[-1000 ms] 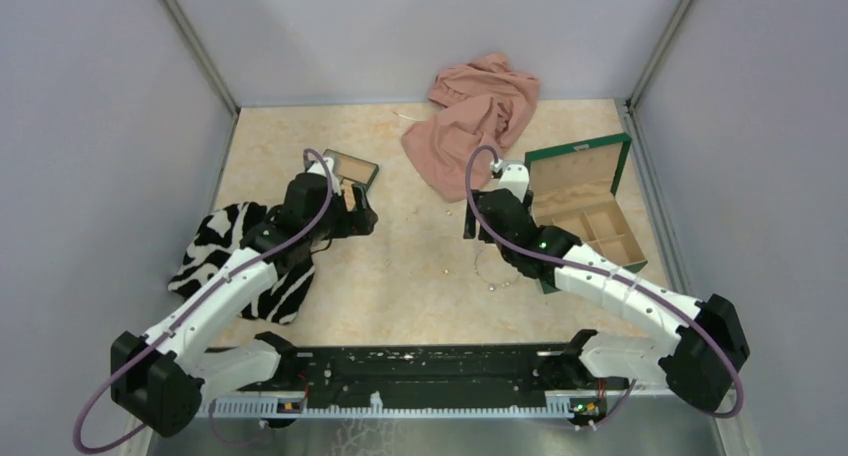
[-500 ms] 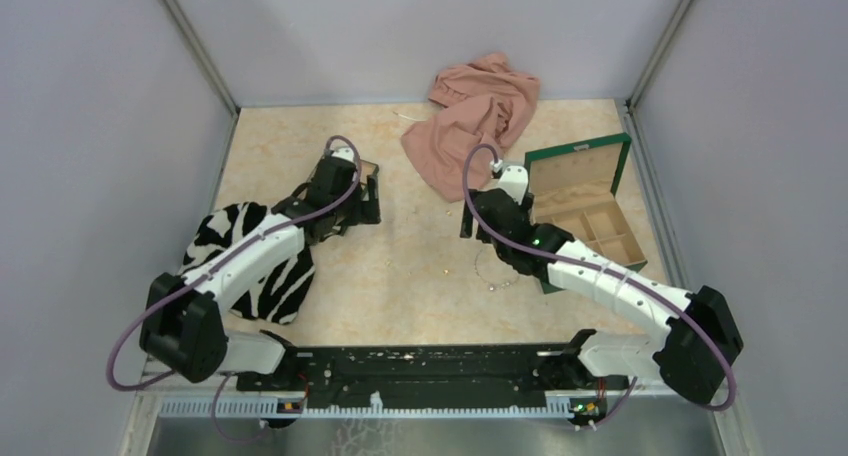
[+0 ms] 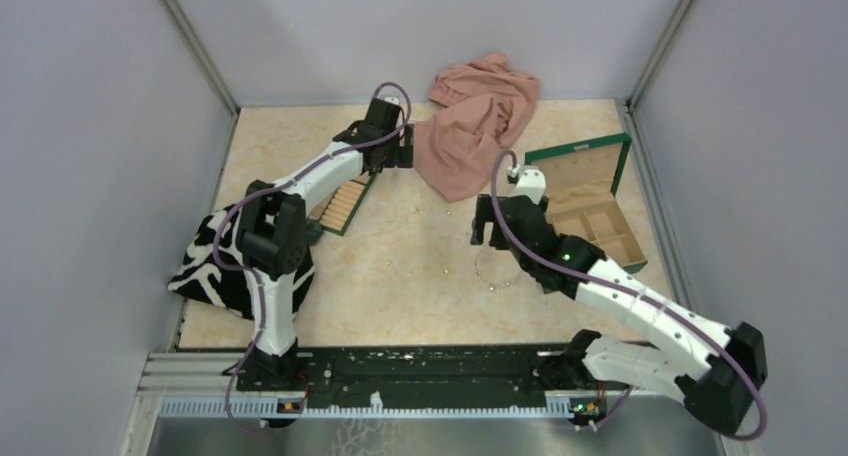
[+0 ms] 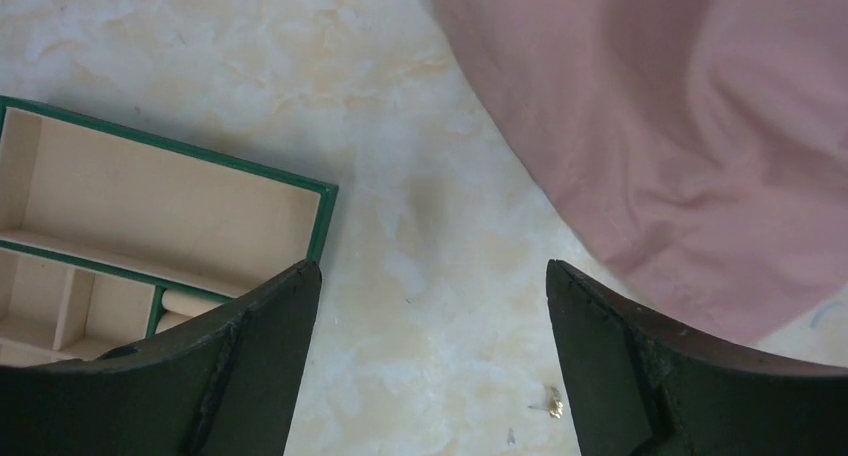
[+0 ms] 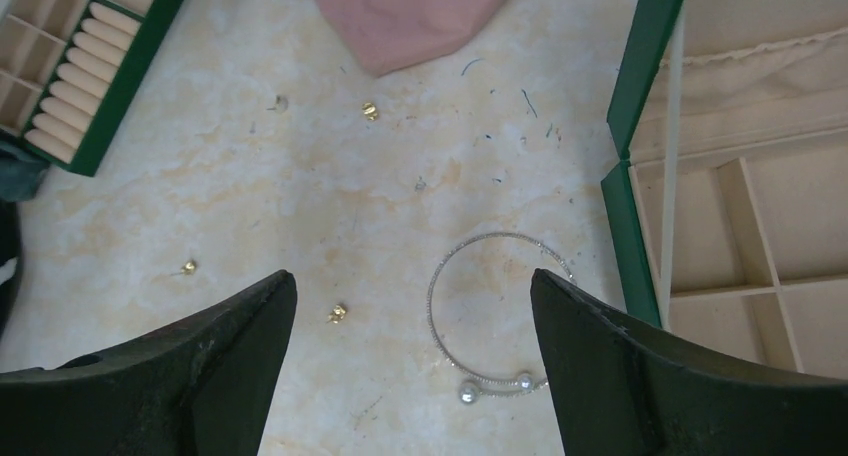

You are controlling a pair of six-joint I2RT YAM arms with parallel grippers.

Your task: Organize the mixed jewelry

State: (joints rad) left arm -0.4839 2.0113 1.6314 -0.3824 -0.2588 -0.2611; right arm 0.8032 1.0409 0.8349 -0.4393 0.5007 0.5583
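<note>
Left jaws (image 4: pixel 430 276): wide open with nothing in them. You have them out near the far edge of the desk (image 3: pixel 400 296), beside the cloth (image 3: pixel 470 126) and well apart from the necklace.
Tray (image 3: pixel 340 204): left of centre on the desk, slots facing up.
Specks (image 5: pixel 338 314): a few gold bits scattered mid-desk, left of the necklace and apart from it. One more lies under your left jaws, close to one finger.
Necklace (image 5: pixel 433 294): right of centre, just beside the box's left wall. The loop lies flat, with its two bead ends turned toward the near edge.
Right jaws (image 5: pixel 412 276): wide open and empty, hanging above the necklace. The loop sits under the gap, nearer the finger on the box side. This is by far your nearer arm.
Box (image 5: pixel 640 76): right side of the desk, lid open.
Likely approach: straight down and a touch toward the box, across the chain rather than along it.
Hidden: that finger covers the loop's box-side arc, and from above the right arm crosses part of it. The specks are too small to identify. You cannot tell whether anything lies under the cloth.
</note>
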